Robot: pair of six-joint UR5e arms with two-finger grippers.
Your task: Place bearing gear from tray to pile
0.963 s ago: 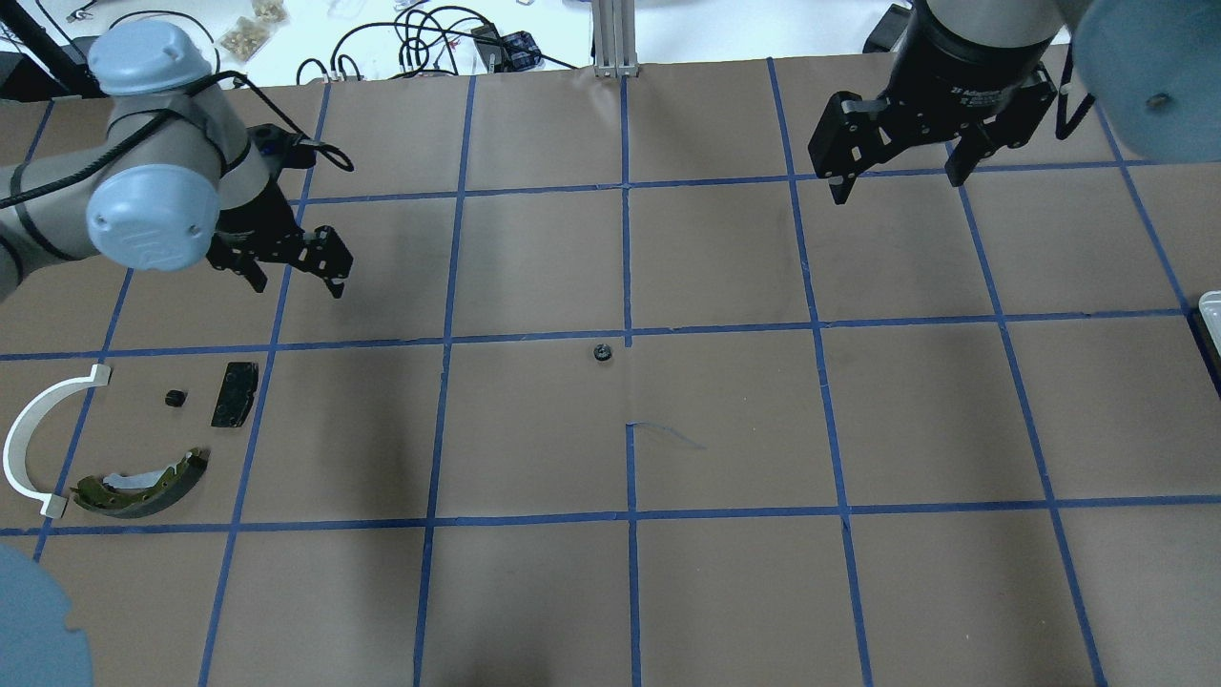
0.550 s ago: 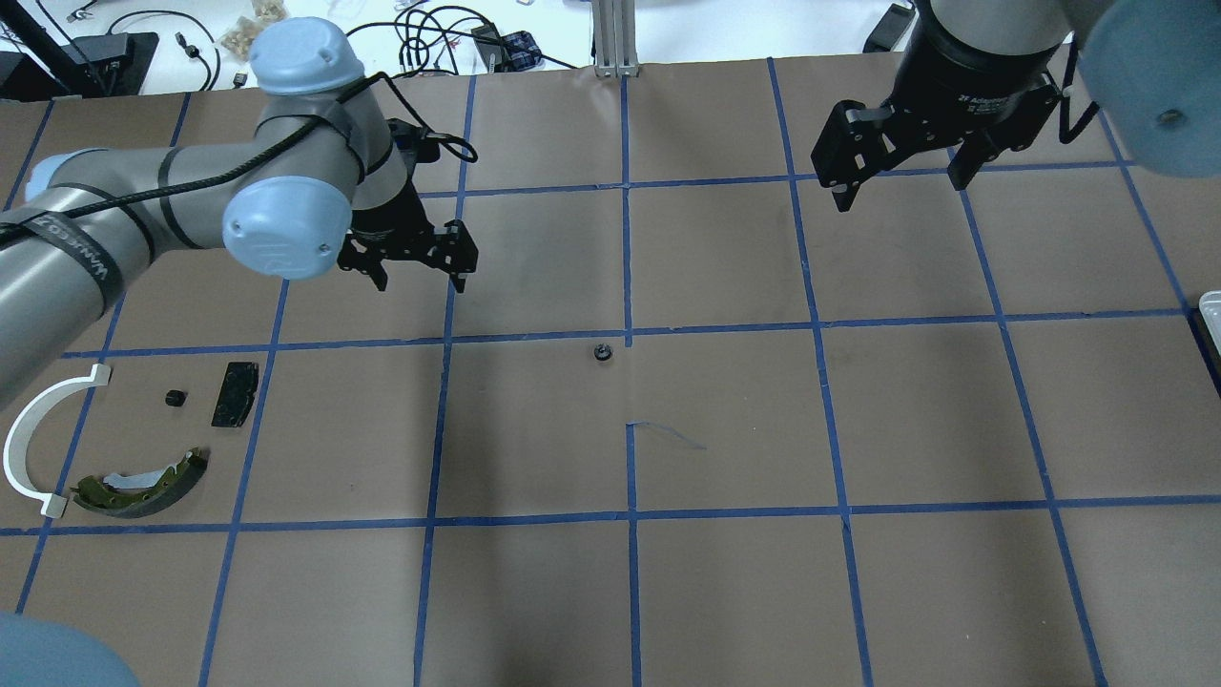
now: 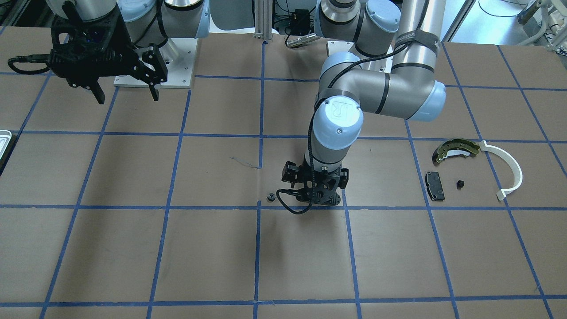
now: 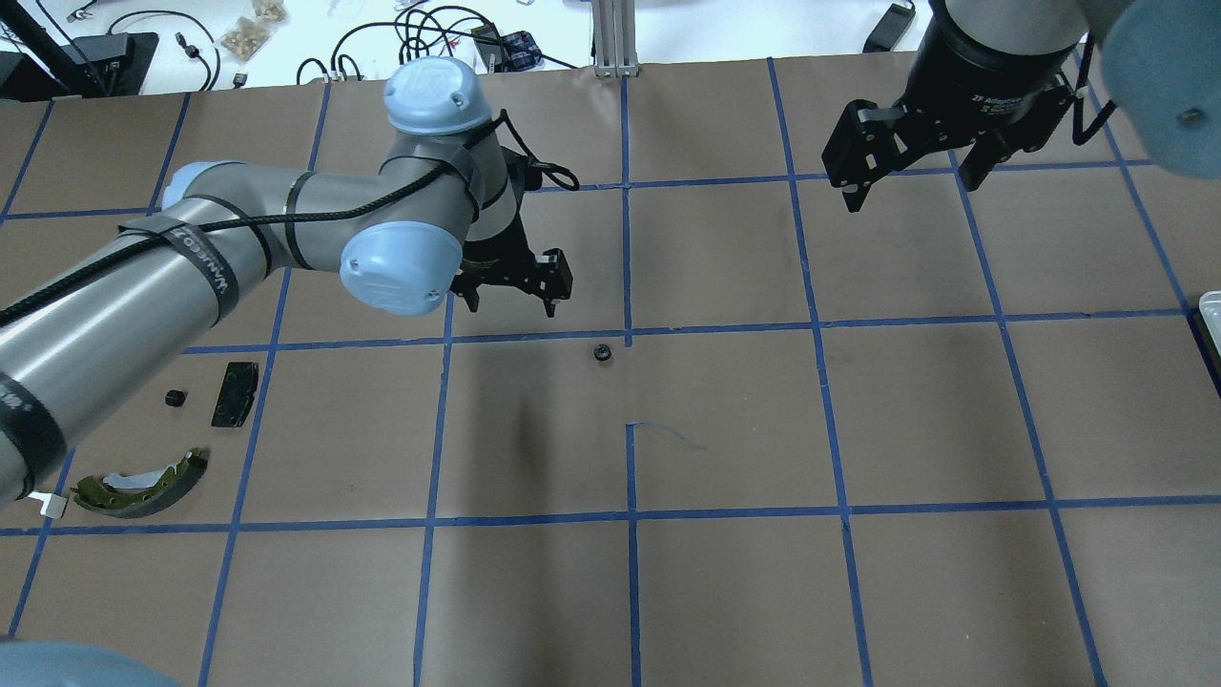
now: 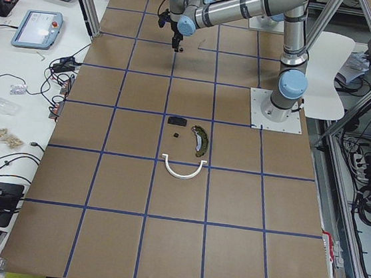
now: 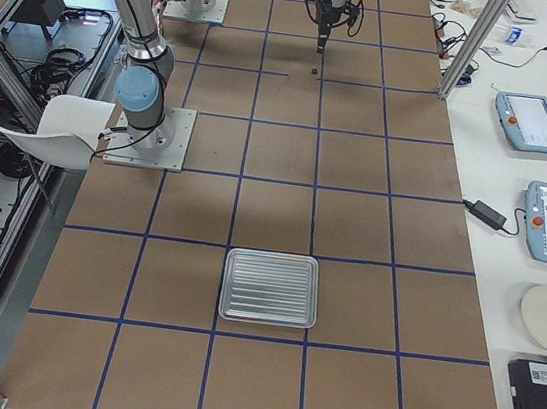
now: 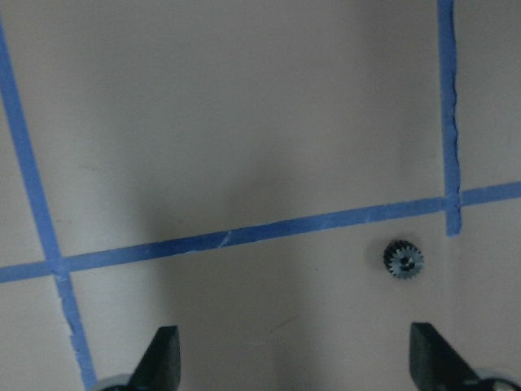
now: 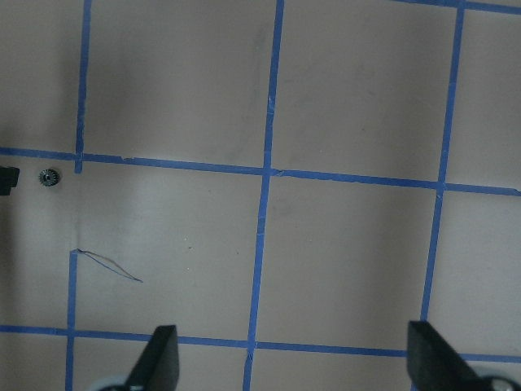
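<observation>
The bearing gear (image 4: 602, 352), a tiny black toothed wheel, lies on the brown paper by a tape crossing at the table's middle, also seen as the gear (image 7: 403, 261). My left gripper (image 4: 512, 307) hovers open just left of it, nothing between its fingers. The pile lies at the near left: olive-gold shoe (image 4: 143, 485), black pad (image 4: 235, 393), a small black part (image 4: 174, 398), and the white arc (image 3: 509, 170). My right gripper (image 4: 911, 191) hangs open and empty at the far right. The ridged tray (image 6: 271, 287) sits at the table's right end.
Blue tape lines grid the brown paper. Cables and small items lie beyond the far table edge (image 4: 429, 38). Only the tray's corner (image 4: 1211, 310) shows at the overhead view's right edge. My left arm (image 4: 191, 277) stretches over the left of the table above the pile.
My left arm has swung right from above the pile to just beside the gear, gripper still open. The right gripper has shifted slightly. The gear has not moved.
</observation>
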